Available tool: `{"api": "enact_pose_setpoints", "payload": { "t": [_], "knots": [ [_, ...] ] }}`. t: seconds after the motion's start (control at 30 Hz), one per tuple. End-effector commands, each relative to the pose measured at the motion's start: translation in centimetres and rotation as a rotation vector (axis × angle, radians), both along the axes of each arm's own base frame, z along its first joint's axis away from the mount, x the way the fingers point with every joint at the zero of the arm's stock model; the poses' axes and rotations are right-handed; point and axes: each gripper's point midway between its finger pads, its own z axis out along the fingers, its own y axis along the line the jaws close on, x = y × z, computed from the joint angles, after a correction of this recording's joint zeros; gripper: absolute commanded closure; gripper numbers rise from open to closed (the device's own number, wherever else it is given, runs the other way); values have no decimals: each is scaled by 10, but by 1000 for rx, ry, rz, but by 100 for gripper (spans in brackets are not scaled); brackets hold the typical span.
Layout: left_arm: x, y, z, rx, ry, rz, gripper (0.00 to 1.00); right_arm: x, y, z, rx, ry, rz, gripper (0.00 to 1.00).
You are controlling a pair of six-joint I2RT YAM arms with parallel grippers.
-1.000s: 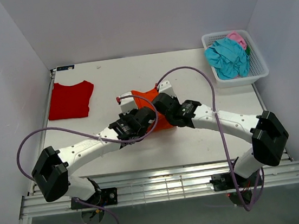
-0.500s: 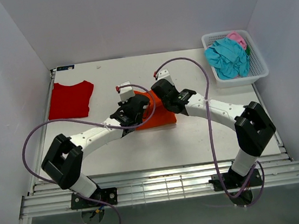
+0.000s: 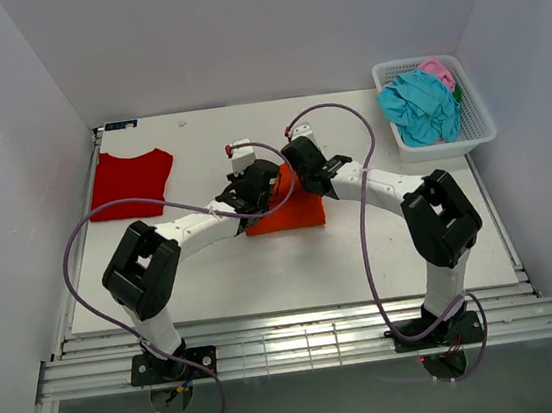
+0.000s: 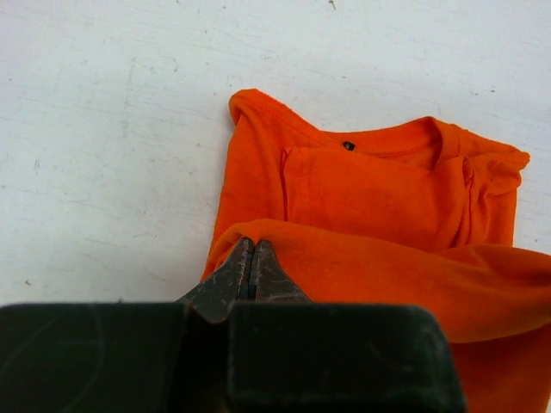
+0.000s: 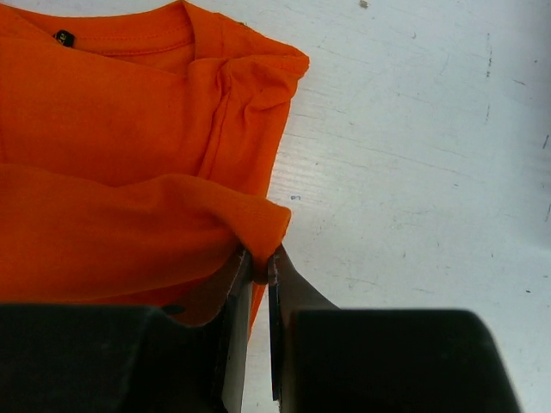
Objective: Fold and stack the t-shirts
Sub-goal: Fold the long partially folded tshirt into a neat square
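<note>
The orange t-shirt is lying around the middle of the white table, and both arms are reaching in over it from the near edge, their wrists coming close together above the cloth. The left gripper is pressing its jaws tightly together on the left end of a doubled-over band of the orange cloth. The right gripper is pinching the right end of that same band, with a thin corner of fabric showing between its narrowly parted fingers. The band is running from one gripper to the other across the near part of the shirt. Beyond it, on the far side, the rest of the shirt is resting flat on the table, with its collar facing up, a small dark tag showing inside the neckline and the sleeves tucked inward. The red t-shirt is lying folded flat at the far left of the table, well apart from the orange one. At the far right corner the white basket is sitting on the table, and it is holding a crumpled teal t-shirt with a pink t-shirt bunched behind it on the far side.
</note>
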Motion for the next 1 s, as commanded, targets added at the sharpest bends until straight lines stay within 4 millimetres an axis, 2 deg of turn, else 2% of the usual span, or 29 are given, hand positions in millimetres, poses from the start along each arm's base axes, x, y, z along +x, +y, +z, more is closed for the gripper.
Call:
{"api": "enact_pose_setpoints", "payload": {
  "t": [0.0, 0.43, 0.47, 0.53, 0.57, 0.63, 0.67, 0.73, 0.77, 0.8, 0.83, 0.87, 0.97],
  "knots": [
    [22, -5, 23, -33, -61, 1, 100, 24, 11, 16, 51, -64, 3, 90],
    [45, 4, -2, -5, -22, 23, 100, 53, 11, -9, 37, -57, -12, 91],
    [50, 1, 1, -22, -42, 23, 100, 55, 11, -10, 38, -57, -16, 91],
    [55, 4, -9, -16, -27, 27, 99, 59, 8, -16, 28, -54, -28, 90],
    [57, 4, -10, -14, -29, 26, 96, 61, 8, -17, 28, -58, -32, 89],
    [65, 5, -10, -12, -53, 33, 87, 69, 5, -21, 23, -76, -48, 81],
    [68, 5, -8, 8, -66, 28, 67, 75, 3, -16, 20, -102, -67, 72],
    [78, 4, 4, 21, -106, 38, 46, 85, 2, -14, 10, -130, -73, 66],
    [83, 3, 12, 38, -126, 32, 34, 94, 2, -1, 13, -163, -90, 64],
    [88, 2, 21, 43, -143, 35, 16, 100, 2, 4, 4, -182, -90, 62],
    [96, 0, 40, 41, -180, 49, 10, 105, 1, 14, -1, -203, -100, 61],
    [99, 0, 50, 46, -200, 52, 8, 109, -2, 25, -11, -232, -121, 58],
    [102, 3, 92, 33, -270, 67, 6, 117, -5, 74, 14, -332, -135, 55]
  ]
}}
